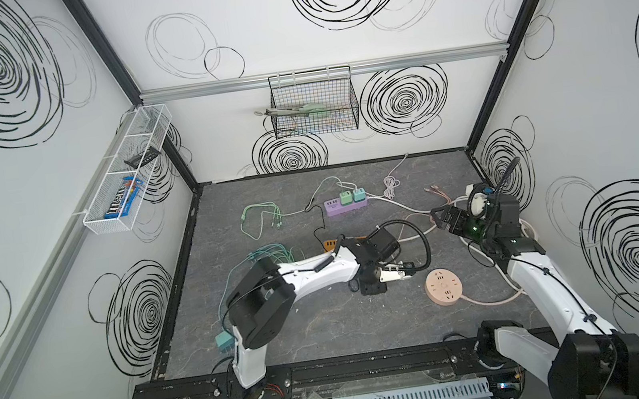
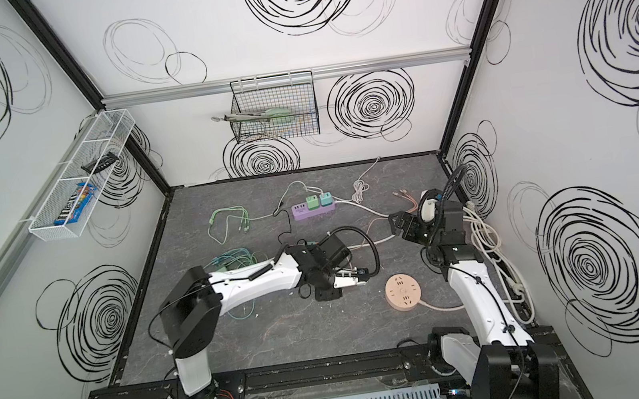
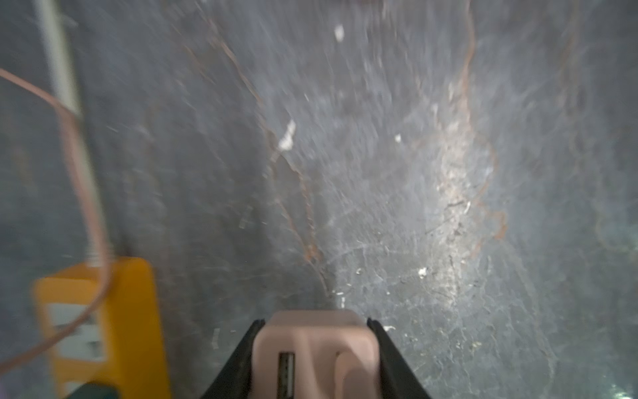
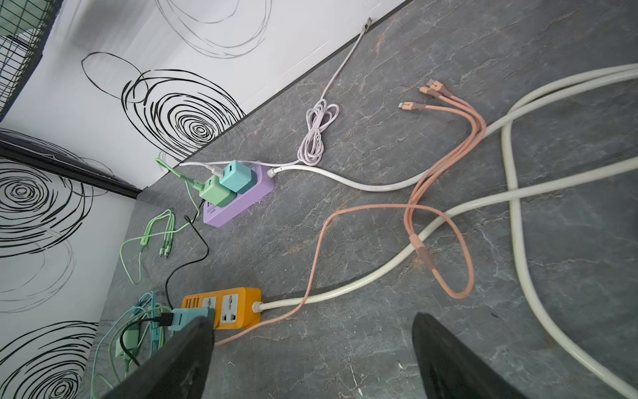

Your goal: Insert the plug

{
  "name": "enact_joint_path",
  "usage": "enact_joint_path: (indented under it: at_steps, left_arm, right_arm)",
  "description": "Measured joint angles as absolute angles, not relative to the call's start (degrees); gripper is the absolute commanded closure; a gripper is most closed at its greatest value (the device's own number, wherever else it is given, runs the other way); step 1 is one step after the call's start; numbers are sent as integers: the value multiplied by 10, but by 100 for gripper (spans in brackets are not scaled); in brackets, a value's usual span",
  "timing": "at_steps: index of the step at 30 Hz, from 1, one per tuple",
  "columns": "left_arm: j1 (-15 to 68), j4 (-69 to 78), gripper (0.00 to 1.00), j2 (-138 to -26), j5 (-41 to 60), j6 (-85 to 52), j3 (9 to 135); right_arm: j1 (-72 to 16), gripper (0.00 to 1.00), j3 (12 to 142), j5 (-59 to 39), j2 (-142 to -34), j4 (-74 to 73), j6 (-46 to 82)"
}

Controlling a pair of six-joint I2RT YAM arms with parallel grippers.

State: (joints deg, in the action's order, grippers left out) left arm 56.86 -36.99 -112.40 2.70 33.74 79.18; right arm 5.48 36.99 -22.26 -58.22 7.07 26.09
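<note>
The dark grey marbled surface [image 1: 327, 333] carries a tangle of cables and several outlets. Nearest the work are an orange rectangular plastic power strip [image 4: 224, 305] and a round, flat, pale pink socket puck [image 1: 444, 285].

The task's thing, a pale pink boxy plastic plug [image 3: 314, 349], is off the surface, clamped in the left gripper [image 3: 314, 323]. In a top view it hangs above the surface between the orange strip and the round puck, a little short of the puck. The pictures do not show which of the two it is meant for.

It looks small, light and rigid, with smooth moulded faces that could slip or twist under a push. The flat opposite sides are the sound place to hold, and that is where the black fingers [image 3: 383, 349] press. This leaves clear the end with a dark slot, which faces the left wrist camera. The prongs cannot be seen. Seating them will likely need a straight, firm press, and the light outlet may slide unless steadied.

The left gripper is partly closed, gripping the plug. The right gripper [image 4: 310, 317] stands wide apart with nothing between its jaws, raised over the cables near the right wall.
</note>
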Motion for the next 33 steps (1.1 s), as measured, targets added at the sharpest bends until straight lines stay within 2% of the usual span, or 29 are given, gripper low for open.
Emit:
enact_joint_path:
  at_steps: [1, 2, 5, 11, 17, 21, 25, 27, 30, 31, 32, 33]
  left_arm:
    - [569, -380, 71, -1140, 24, 333, 800]
    - [570, -392, 65, -1148, 24, 328, 812]
    - [567, -417, 54, -1149, 26, 320, 818]
    - [542, -419, 51, -1148, 75, 318, 814]
    - [520, -419, 43, -1142, 105, 321, 784]
    - [517, -413, 44, -1133, 118, 322, 764]
    - [517, -399, 47, -1116, 126, 324, 746]
    - [517, -396, 52, -1110, 126, 326, 735]
    - [514, -387, 77, -1103, 126, 328, 725]
    - [512, -384, 90, -1099, 127, 326, 721]
    - [511, -378, 100, -1094, 125, 325, 715]
    - [509, -371, 100, -1089, 125, 321, 708]
  right_arm:
    - [55, 6, 370, -223, -583, 71, 261]
    - [55, 6, 370, -223, -583, 71, 261]
    - [55, 6, 370, -222, -584, 71, 261]
    - [55, 5, 370, -222, -585, 71, 261]
    - [55, 5, 370, -223, -586, 70, 261]
    - [55, 5, 370, -227, -587, 69, 261]
    - [55, 5, 370, -229, -590, 68, 261]
    - [55, 5, 370, -230, -590, 67, 261]
    - [55, 5, 370, -236, -591, 67, 261]
    - [55, 5, 370, -239, -592, 66, 261]
    - [54, 5, 370, -244, -593, 66, 261]
    - [53, 5, 370, -250, -593, 66, 261]
